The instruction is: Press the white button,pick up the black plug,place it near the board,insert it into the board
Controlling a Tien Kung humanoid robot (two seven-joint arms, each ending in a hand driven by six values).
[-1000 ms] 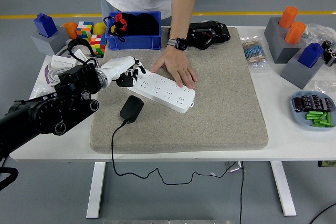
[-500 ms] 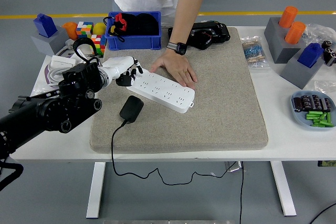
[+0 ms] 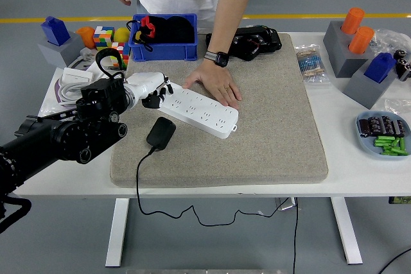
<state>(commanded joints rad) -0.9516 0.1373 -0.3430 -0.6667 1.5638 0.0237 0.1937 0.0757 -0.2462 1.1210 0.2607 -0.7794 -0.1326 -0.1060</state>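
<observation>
A white power strip [image 3: 202, 113] lies slanted on the grey mat [image 3: 270, 126]. A person's hand [image 3: 215, 84] rests flat on its far side, holding it down. My left hand [image 3: 156, 95] is at the strip's left end, fingers curled, fingertips touching that end where the white button would be; the button itself is hidden. The black plug [image 3: 160, 132] lies on the mat just below the strip, its black cable [image 3: 144, 190] trailing over the mat's front edge and under the table. The right hand is out of view.
A blue bin [image 3: 164, 38] with black items stands at the mat's back left, a black device [image 3: 253, 40] beside it. Coloured cubes [image 3: 106, 40] and a blue block [image 3: 56, 31] are far left. Grey stands with orange and blue pieces [image 3: 356, 49] and a parts tray [image 3: 384, 134] sit at the right.
My left arm has shifted slightly right and the hand has drawn back very slightly at the strip's left end. The person has stepped to the right but their hand stays on the strip.
</observation>
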